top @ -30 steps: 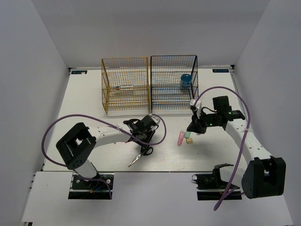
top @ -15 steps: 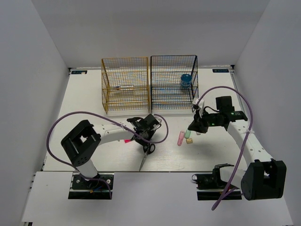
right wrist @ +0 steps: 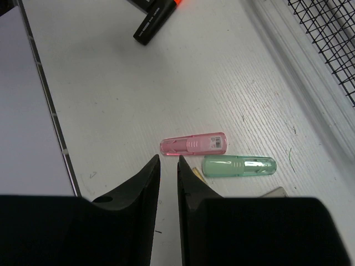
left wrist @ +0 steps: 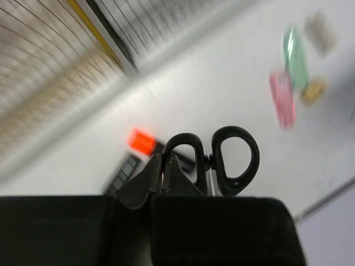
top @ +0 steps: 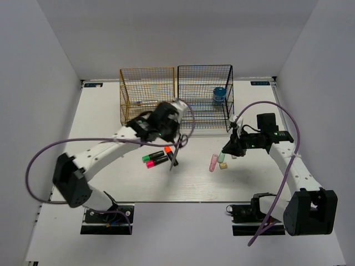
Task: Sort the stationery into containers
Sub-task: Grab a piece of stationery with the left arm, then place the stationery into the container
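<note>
Scissors [top: 174,156] of metal with black handles hang blades toward 6 o'clock near the middle of the white worktop [top: 102,119]. The left fingers [left wrist: 141,185] are clamped on one handle loop, the other loop standing free beside them. Just at 8 o'clock of the scissors lie three black highlighters [top: 159,158] with green, pink and orange caps. At 3 o'clock of them, well apart, a pastel pink stick [right wrist: 194,144] and a pastel green stick [right wrist: 238,165] lie side by side. The right fingers [right wrist: 141,188] hover by the far end of the green one, drawn almost together with only a thin gap and nothing in it. At 12 o'clock stand the gold-yellow wire-mesh rack [top: 145,83] and, touching it on the 3 o'clock side, the black wire-mesh rack [top: 203,77], which holds a round blue jar [top: 219,95] on a shelf.
</note>
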Controlling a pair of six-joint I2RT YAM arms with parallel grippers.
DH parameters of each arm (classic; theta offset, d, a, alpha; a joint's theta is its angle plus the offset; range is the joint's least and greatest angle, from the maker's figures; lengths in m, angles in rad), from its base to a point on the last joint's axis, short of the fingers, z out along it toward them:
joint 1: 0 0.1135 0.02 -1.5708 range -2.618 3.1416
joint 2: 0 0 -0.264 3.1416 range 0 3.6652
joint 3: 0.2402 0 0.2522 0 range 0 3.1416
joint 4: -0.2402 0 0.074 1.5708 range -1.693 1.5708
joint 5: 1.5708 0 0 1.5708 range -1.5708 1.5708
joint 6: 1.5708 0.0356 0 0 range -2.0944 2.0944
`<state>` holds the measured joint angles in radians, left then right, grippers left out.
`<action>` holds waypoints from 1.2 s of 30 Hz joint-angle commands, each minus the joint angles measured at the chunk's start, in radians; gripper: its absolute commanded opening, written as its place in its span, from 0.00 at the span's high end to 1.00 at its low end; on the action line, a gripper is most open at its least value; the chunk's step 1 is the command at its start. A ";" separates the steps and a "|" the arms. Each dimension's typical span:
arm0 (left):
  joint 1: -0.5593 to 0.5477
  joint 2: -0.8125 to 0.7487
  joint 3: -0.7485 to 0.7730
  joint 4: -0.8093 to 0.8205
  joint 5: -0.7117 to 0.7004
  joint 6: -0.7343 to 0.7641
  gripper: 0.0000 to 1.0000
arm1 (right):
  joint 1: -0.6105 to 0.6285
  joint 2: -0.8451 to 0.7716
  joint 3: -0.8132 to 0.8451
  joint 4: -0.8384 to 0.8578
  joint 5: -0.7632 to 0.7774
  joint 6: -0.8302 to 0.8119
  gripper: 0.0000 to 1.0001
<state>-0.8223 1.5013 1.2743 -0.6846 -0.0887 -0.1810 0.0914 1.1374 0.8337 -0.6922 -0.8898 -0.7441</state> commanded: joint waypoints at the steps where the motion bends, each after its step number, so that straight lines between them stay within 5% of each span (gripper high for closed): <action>1: 0.109 -0.137 0.048 0.167 0.027 0.135 1.00 | -0.008 -0.022 -0.012 -0.013 -0.049 -0.012 0.78; 5: 0.259 -0.200 -0.039 0.475 0.046 0.175 1.00 | -0.007 -0.019 -0.015 -0.012 -0.063 -0.015 0.78; 10: 0.288 -0.173 -0.141 0.857 -0.252 0.379 1.00 | -0.005 -0.005 -0.012 -0.020 -0.083 -0.017 0.78; 11: 0.290 -0.156 -0.191 1.095 -0.267 0.423 1.00 | -0.008 0.001 -0.013 -0.021 -0.090 -0.014 0.78; 15: 0.255 -0.046 -0.162 1.469 -0.442 0.636 1.00 | -0.009 0.012 -0.013 -0.027 -0.103 -0.020 0.76; 27: 0.301 0.163 0.030 1.472 -0.496 0.632 1.00 | -0.007 0.038 -0.008 -0.050 -0.101 -0.058 0.76; 36: 0.330 0.192 -0.072 1.484 -0.502 0.530 1.00 | -0.012 0.035 -0.007 -0.056 -0.092 -0.066 0.76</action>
<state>-0.5068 1.7058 1.2312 0.7742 -0.5797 0.4179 0.0853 1.1690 0.8192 -0.7322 -0.9535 -0.7906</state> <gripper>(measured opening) 0.088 0.234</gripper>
